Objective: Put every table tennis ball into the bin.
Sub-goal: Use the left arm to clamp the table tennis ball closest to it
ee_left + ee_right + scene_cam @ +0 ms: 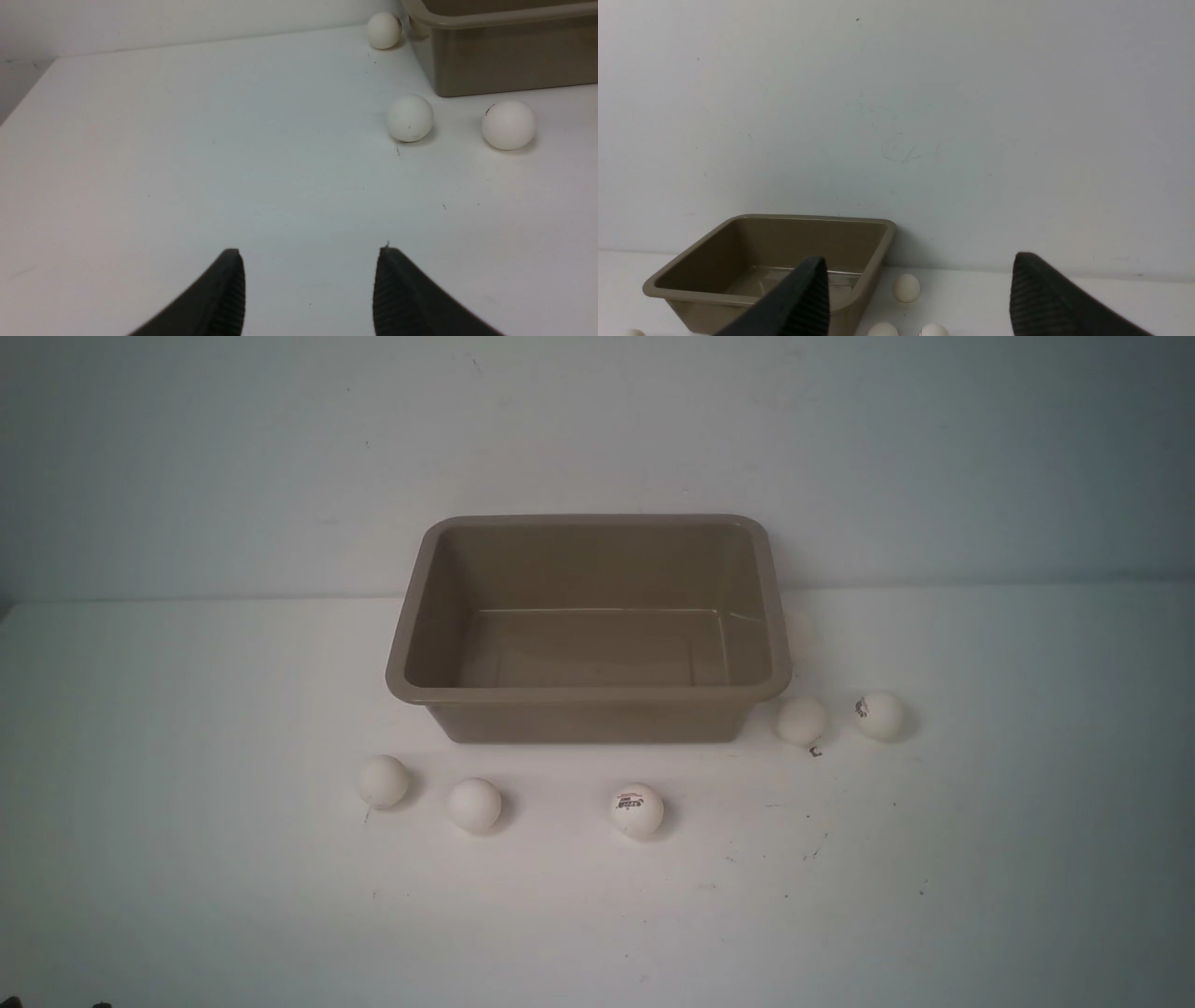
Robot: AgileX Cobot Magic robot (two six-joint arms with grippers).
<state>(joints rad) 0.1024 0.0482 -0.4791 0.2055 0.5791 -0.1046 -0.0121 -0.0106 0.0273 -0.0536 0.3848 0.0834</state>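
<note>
The taupe bin (588, 693) stands empty at the middle of the white table. Several white table tennis balls lie around it: two at the front left (384, 780) (474, 804), a logo ball (638, 809) in front, two at the right (801, 721) (879, 716). Only the tips of my left gripper show in the front view. In the left wrist view my left gripper (310, 252) is open over bare table, well short of two balls (409, 118) (508, 125) and the bin (504, 60). My right gripper (920, 263) is open and empty, held high, with the bin (808, 242) and a ball (906, 287) beyond it.
A further ball (383, 30) lies by the bin's left side, close to the back wall. Another faint ball (798, 630) sits beside the bin's right wall. The table's left edge (28, 93) runs near the left gripper. The pale wall (597, 429) stands behind the bin.
</note>
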